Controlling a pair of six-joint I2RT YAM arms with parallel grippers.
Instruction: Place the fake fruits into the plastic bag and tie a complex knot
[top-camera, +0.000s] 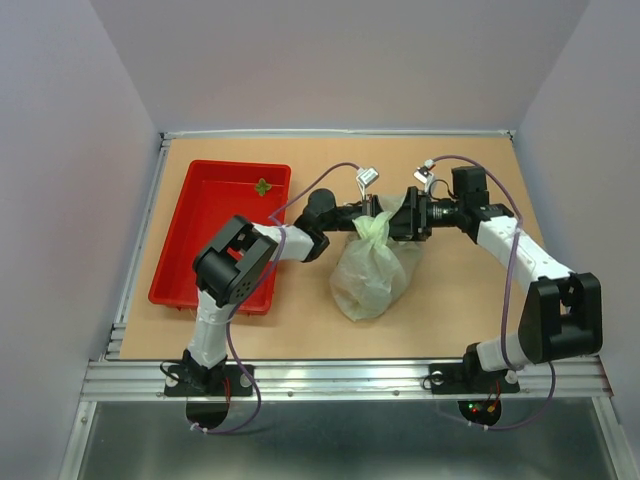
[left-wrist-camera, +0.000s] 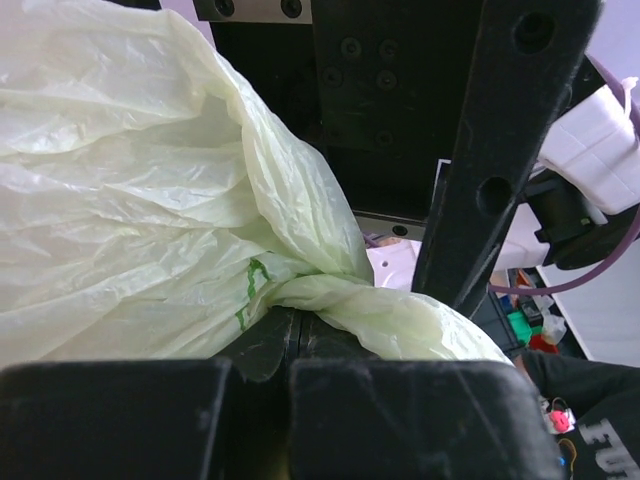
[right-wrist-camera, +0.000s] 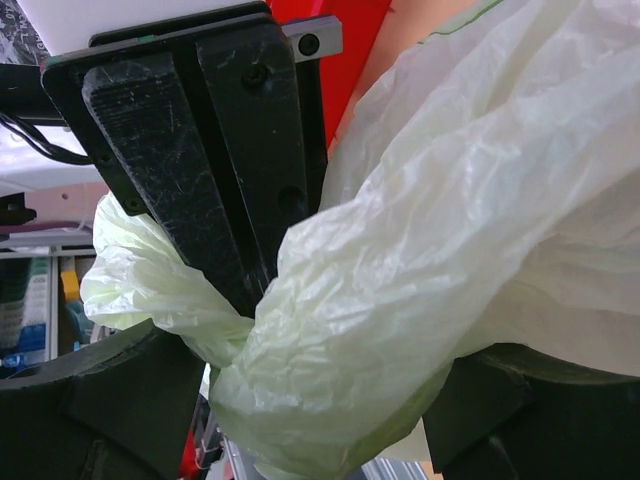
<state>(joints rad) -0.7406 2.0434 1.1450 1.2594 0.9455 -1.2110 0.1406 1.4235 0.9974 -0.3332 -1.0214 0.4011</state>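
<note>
The pale-green plastic bag (top-camera: 369, 275) stands mid-table, its top gathered into a twisted bunch (top-camera: 375, 226). No fruit shows through the bag. My left gripper (top-camera: 366, 222) comes from the left. In the left wrist view it (left-wrist-camera: 293, 325) is shut on a twisted handle strip (left-wrist-camera: 390, 315) of the bag (left-wrist-camera: 130, 200). My right gripper (top-camera: 399, 218) comes from the right. In the right wrist view it (right-wrist-camera: 320, 390) is open, with the bunched bag top (right-wrist-camera: 400, 300) lying between its spread fingers (right-wrist-camera: 120, 400). The left gripper's shut fingers (right-wrist-camera: 215, 150) cross that view, with a strip end (right-wrist-camera: 140, 280) beside them.
A red rectangular tray (top-camera: 205, 250) lies at the left with one small green piece (top-camera: 262, 186) near its far end. The left arm's elbow (top-camera: 237, 262) hangs over the tray's near right corner. Cables loop above both wrists.
</note>
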